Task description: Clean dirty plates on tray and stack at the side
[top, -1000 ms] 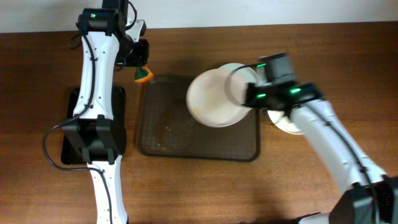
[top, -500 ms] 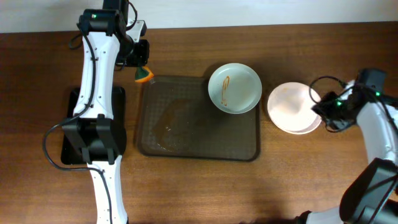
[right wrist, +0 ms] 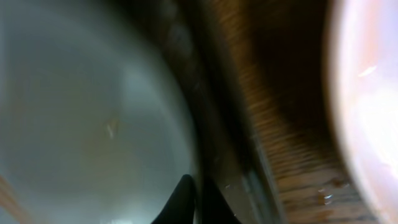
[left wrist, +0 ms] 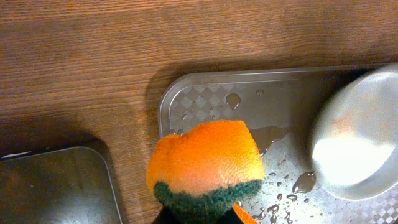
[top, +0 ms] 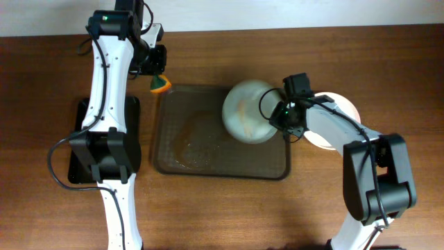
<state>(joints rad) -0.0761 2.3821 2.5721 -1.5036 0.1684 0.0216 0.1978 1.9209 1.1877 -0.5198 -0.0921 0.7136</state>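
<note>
A pale green plate (top: 246, 111) with a faint orange smear sits tilted over the back right of the dark brown tray (top: 201, 142). My right gripper (top: 276, 118) is shut on its right rim. In the right wrist view the fingers (right wrist: 198, 200) pinch the plate's edge (right wrist: 93, 112) above the tray rim (right wrist: 233, 155). Two white plates (top: 341, 104) lie stacked on the table right of the tray, also in the right wrist view (right wrist: 367, 93). My left gripper (top: 161, 82) is shut on an orange and green sponge (left wrist: 205, 165) above the tray's back left corner (left wrist: 199, 93).
A smaller black tray (top: 78, 139) lies left of the brown tray, under the left arm, and shows in the left wrist view (left wrist: 56, 180). Water drops sit on the brown tray's surface (left wrist: 305, 182).
My right gripper carried a white plate off the tray to the stack at the right and let go. It then came back and closed on the green plate's rim. The left arm has not moved.
</note>
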